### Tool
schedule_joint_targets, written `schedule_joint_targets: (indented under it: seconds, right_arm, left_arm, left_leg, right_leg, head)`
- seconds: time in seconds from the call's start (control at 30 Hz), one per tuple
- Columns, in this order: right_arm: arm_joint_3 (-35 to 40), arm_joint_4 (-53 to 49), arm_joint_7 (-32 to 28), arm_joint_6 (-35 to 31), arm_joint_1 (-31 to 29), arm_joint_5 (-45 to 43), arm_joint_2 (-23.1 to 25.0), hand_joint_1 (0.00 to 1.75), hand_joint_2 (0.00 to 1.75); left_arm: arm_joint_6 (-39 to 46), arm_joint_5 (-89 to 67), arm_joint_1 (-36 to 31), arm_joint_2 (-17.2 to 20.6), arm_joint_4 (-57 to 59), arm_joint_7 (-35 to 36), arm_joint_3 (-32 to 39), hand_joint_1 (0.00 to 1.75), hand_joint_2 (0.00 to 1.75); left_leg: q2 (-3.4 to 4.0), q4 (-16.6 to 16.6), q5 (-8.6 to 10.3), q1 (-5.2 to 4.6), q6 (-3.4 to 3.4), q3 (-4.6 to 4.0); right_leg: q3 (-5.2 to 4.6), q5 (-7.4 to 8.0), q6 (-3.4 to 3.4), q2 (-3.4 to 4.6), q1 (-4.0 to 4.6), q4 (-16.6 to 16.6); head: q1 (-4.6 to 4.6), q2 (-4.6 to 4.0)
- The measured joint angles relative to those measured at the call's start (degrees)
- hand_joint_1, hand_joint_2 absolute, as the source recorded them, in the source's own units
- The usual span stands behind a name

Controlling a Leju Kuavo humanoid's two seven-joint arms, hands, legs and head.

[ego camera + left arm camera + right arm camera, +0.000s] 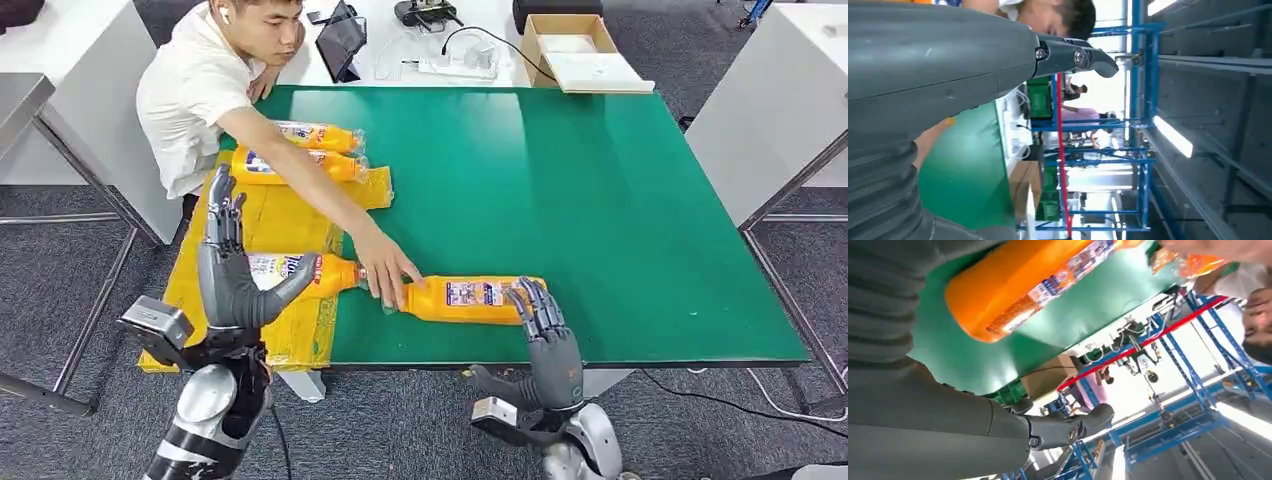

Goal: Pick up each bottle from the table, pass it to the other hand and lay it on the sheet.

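An orange bottle lies on its side on the green table near the front edge. A person's hand rests on its cap end. My right hand is open at the bottle's base end, fingertips at the base and thumb spread aside. The right wrist view has that bottle close above my fingers. My left hand stands open with its fingers straight, over the yellow sheet. Another orange bottle lies on the sheet beside its thumb. Two more bottles lie at the sheet's far end.
The person leans in from the table's far left corner, one arm stretched across the sheet. A cardboard box, a tablet and a power strip sit on the white table behind. White tables flank both sides.
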Motion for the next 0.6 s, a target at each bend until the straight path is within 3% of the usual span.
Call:
schedule_joint_targets:
  seconds: [0.2,0.37,0.6]
  right_arm:
    - [0.07,0.80,3.86,0.41,-3.39,5.68,-2.62,0.00,1.75]
    - [0.48,6.59,8.15,6.99,-9.56,6.95,-4.30,0.00,1.75]
    - [1.64,14.17,8.70,8.46,-14.37,7.93,-4.83,0.00,1.75]
  left_arm:
    - [-1.81,0.37,0.76,0.18,-2.44,0.26,-0.63,0.00,1.75]
    - [-2.78,1.09,0.72,0.20,-2.64,1.11,-2.45,0.00,1.75]
    - [-2.78,0.13,-0.08,0.20,-1.88,1.97,-3.98,0.00,1.75]
  left_leg:
    - [0.01,0.00,0.01,0.00,0.00,0.00]
    - [0.01,0.01,0.03,-0.02,0.01,0.01]
    - [-0.02,0.02,0.03,0.00,0.01,0.00]
  right_leg:
    - [0.00,0.01,0.00,0.00,0.00,0.01]
    - [0.00,0.03,0.02,0.00,-0.01,0.00]
    - [0.00,0.03,0.02,0.00,0.01,0.01]
  head:
    - [0.00,-0.02]
    - [0.00,0.00]
    - [0.00,0.00]
